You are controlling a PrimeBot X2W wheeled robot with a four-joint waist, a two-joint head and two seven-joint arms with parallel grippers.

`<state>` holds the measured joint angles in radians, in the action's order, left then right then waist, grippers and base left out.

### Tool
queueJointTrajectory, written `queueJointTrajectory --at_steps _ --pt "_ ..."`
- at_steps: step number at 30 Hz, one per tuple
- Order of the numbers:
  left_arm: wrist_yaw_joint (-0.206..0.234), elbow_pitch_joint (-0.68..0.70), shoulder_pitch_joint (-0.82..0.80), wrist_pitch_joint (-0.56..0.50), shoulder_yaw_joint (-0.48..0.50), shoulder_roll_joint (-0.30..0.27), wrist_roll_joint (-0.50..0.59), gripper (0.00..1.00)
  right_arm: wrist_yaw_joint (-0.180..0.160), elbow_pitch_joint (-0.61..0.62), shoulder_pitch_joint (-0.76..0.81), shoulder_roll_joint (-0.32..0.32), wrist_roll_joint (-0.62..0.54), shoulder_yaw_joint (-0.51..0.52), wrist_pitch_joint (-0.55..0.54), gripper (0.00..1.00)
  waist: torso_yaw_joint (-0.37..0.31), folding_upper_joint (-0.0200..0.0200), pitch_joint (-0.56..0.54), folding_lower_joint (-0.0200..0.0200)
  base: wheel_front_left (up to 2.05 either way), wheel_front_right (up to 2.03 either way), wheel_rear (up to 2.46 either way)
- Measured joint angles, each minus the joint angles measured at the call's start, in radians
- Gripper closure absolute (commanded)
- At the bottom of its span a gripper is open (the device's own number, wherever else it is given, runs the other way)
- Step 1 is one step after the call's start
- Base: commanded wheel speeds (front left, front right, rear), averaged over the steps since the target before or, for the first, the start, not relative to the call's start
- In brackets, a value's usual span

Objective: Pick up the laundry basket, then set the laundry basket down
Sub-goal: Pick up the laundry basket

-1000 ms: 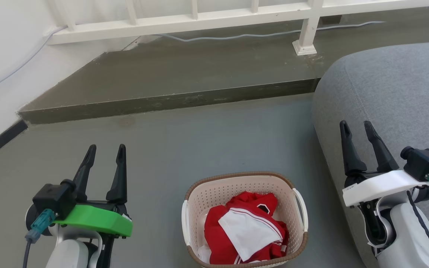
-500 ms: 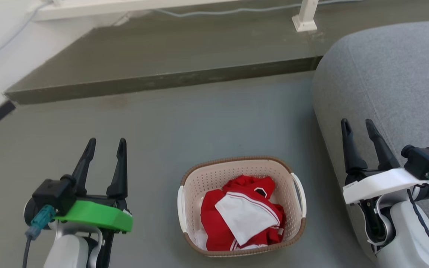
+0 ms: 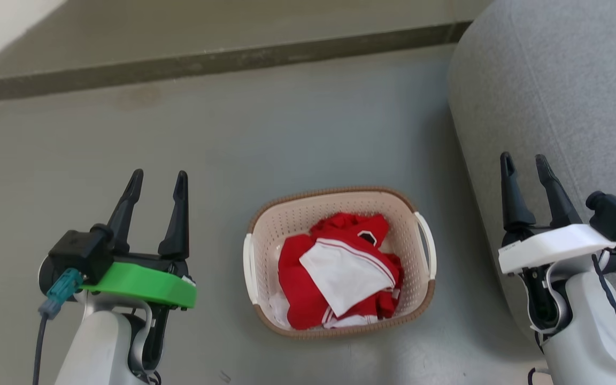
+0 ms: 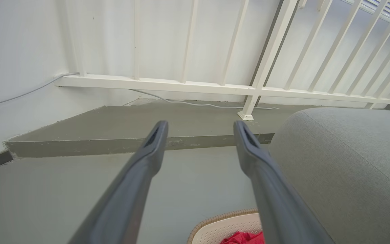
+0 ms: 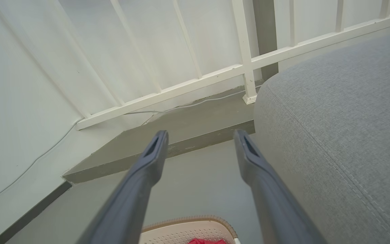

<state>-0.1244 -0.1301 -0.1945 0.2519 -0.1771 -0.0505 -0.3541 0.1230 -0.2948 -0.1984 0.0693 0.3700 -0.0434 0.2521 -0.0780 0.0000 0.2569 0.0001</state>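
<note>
The pick-up is not begun: the cream perforated plastic laundry basket (image 3: 335,191) stands on the grey floor (image 3: 286,133) between my left gripper (image 3: 159,176) and right gripper (image 3: 523,158), fingers spread and empty, so next I think both must go down to its white handles (image 3: 428,243).

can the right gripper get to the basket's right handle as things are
Probably yes. The right gripper is open beside the laundry basket, with bare floor beside its white right handle; the grey sofa sits close, so room is tight.
</note>
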Motion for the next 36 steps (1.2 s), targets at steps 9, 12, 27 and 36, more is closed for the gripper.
queueJointTrajectory --at_steps 9,12,27,36 --pt "0.0 -0.08 -0.06 0.0 -0.034 0.001 -0.016 0.0 0.0 -0.066 -0.07 -0.005 0.019 0.006 0.0 0.0 -0.013 0.0 0.108 0.0 0.0 0.0 0.0" --pt "0.0 -0.12 -0.09 0.0 -0.047 0.002 -0.04 0.0 0.0 -0.104 -0.089 -0.006 0.03 0.005 0.0 0.0 -0.016 0.0 0.145 0.0 0.0 0.0 0.0" --pt "0.0 -0.318 -0.258 0.0 -0.133 0.003 -0.071 0.0 0.0 -0.338 -0.235 -0.008 0.036 -0.039 0.002 0.0 -0.018 0.0 0.326 0.0001 0.0 0.0 0.0" --pt "0.0 -0.458 -0.375 -0.05 -0.199 0.007 -0.104 0.0 0.0 -0.476 -0.335 -0.006 0.035 -0.054 -0.011 0.0 0.004 0.0 0.427 0.0 0.0 0.0 0.0"
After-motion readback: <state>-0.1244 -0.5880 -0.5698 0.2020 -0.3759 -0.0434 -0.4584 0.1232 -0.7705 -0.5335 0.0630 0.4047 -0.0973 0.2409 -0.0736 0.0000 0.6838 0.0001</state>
